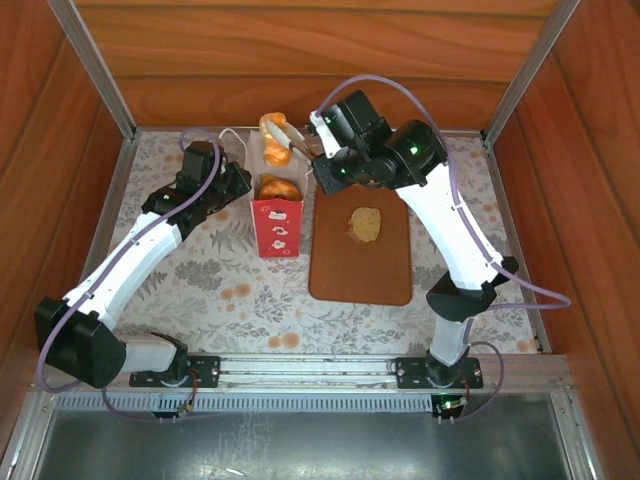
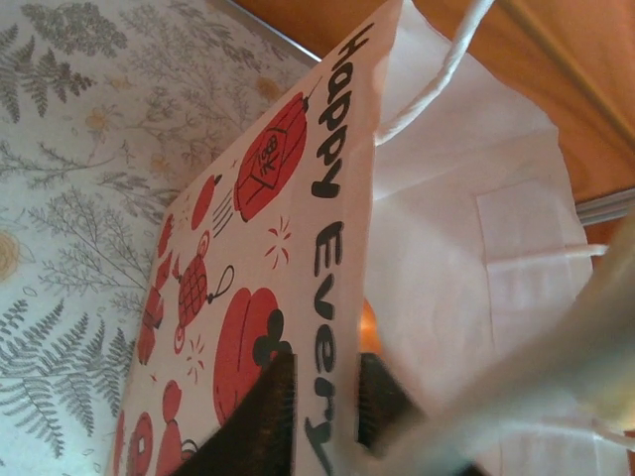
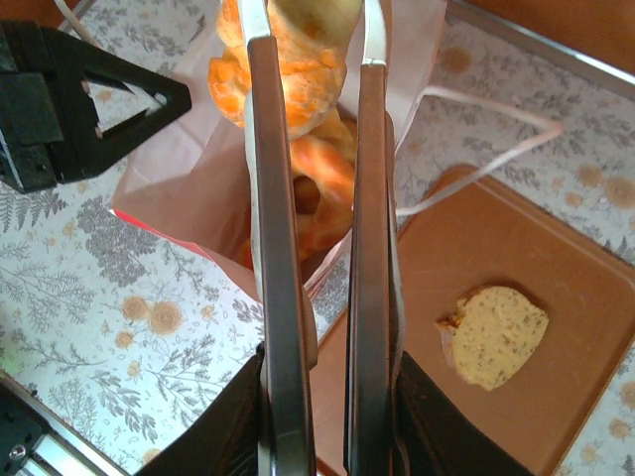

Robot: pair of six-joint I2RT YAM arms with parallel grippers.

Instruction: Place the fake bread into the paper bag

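Nearest: tan slice [image 1: 365,223], alone on brown board [image 1: 360,275], not yet bagged
Further: paper bag [image 1: 277,225], upright on table [image 1: 200,285], pastries [image 3: 322,164] already inside; left claw [image 2: 322,392] pinching its wall, steadying the mouth
Farthest: right claw [image 3: 308,30], clenched on a pastry [image 1: 272,135] above the opening
Step in hand: dropping in
Next, likely: lowering, releasing squarely over the mouth, then fetching the slice

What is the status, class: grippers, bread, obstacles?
Left gripper pinching paper bag wall. Right gripper holds pastry above bag mouth. One slice on board. Mouth open, pastries inside.
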